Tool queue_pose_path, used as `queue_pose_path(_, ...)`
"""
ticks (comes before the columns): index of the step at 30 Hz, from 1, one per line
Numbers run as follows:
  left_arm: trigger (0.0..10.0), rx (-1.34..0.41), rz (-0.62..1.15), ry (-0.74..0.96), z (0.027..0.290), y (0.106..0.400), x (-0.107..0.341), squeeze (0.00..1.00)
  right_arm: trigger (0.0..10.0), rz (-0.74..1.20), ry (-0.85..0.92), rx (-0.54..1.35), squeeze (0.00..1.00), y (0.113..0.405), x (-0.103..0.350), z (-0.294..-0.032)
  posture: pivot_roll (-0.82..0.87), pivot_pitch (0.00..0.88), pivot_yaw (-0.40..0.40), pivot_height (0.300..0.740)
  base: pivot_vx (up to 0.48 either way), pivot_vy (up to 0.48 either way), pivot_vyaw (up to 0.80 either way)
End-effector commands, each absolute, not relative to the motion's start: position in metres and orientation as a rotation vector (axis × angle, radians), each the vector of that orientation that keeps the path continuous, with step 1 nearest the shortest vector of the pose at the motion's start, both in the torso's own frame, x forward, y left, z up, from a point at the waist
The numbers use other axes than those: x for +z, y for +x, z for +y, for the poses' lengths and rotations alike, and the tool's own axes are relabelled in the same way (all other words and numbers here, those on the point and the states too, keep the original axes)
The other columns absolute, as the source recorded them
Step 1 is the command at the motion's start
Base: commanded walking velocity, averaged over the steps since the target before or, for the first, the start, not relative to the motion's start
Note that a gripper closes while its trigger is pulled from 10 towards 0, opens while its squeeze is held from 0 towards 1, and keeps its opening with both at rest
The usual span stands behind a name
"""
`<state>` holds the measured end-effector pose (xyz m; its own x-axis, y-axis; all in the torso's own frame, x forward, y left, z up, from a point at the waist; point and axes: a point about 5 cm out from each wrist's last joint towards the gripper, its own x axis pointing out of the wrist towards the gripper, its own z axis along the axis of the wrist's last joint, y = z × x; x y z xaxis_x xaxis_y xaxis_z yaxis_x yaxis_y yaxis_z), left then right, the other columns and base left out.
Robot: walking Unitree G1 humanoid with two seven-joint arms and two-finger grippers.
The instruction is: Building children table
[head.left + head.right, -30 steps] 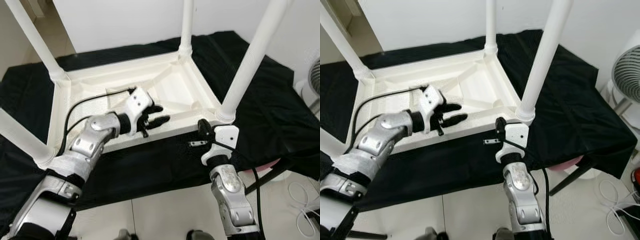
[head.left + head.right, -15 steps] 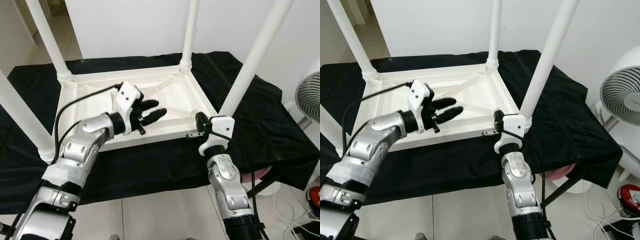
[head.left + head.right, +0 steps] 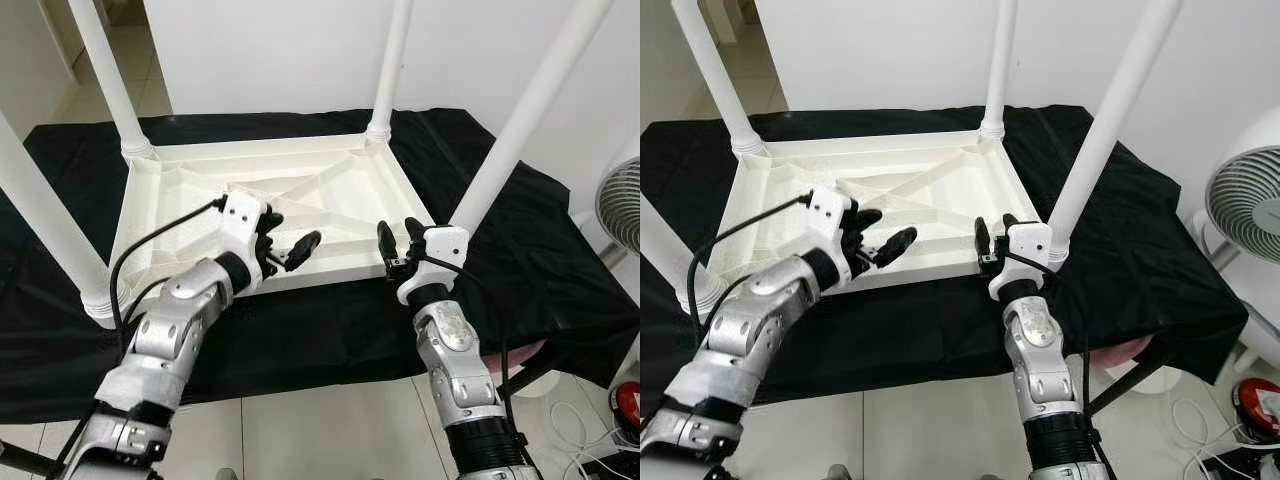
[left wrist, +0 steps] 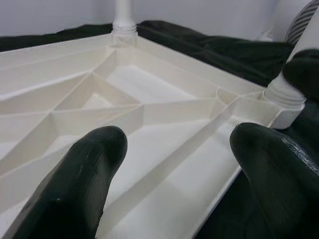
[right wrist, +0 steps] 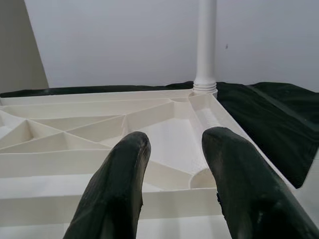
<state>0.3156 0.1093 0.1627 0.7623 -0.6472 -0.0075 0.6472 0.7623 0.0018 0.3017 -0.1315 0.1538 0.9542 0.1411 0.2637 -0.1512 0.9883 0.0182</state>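
A white children's table lies upside down on a black cloth, its far rim (image 3: 260,150) and ribbed underside facing up. All its legs stand upright, among them the near right leg (image 3: 520,120) and the far left leg (image 3: 110,70). My left gripper (image 3: 288,240) hovers open just above the near rim, holding nothing. The ribs show between its fingers (image 4: 75,189) in the left wrist view. Beside the near right corner my right gripper (image 3: 398,235) is open and empty, pointing along the underside (image 5: 164,129) toward the far right leg (image 5: 205,45).
The black cloth (image 3: 520,260) covers a low platform and hangs over its front edge. A white fan (image 3: 1245,200) stands at the right. A red object (image 3: 1260,405) and white cables lie on the tiled floor (image 3: 300,440). A white wall rises behind.
The head camera has risen and tilted, shifting the whole picture. My left gripper moved a little left and turned, staying by the near rim. My right gripper now shows two fingers spread apart.
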Motion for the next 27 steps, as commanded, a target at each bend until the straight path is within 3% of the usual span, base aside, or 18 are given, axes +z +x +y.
queue_pose_path(1,10.0,-0.796,0.061,0.039,0.104,0.306,0.152,0.00,10.0,-0.255,0.035,0.140,0.00,0.301,0.149,-0.133,-0.07,0.000,-0.005,0.740,0.000,0.000,0.00)
queue_pose_path(17,10.0,-0.854,0.180,0.120,0.102,0.293,0.120,0.00,10.0,-0.269,0.000,0.129,0.00,0.298,0.150,-0.143,-0.10,0.000,0.006,0.740,0.000,0.000,0.00)
queue_pose_path(27,10.0,-0.681,0.184,0.122,0.103,0.314,0.115,0.00,10.0,-0.274,-0.003,0.096,0.00,0.294,0.150,-0.148,-0.13,0.000,0.014,0.740,0.000,0.000,0.00)
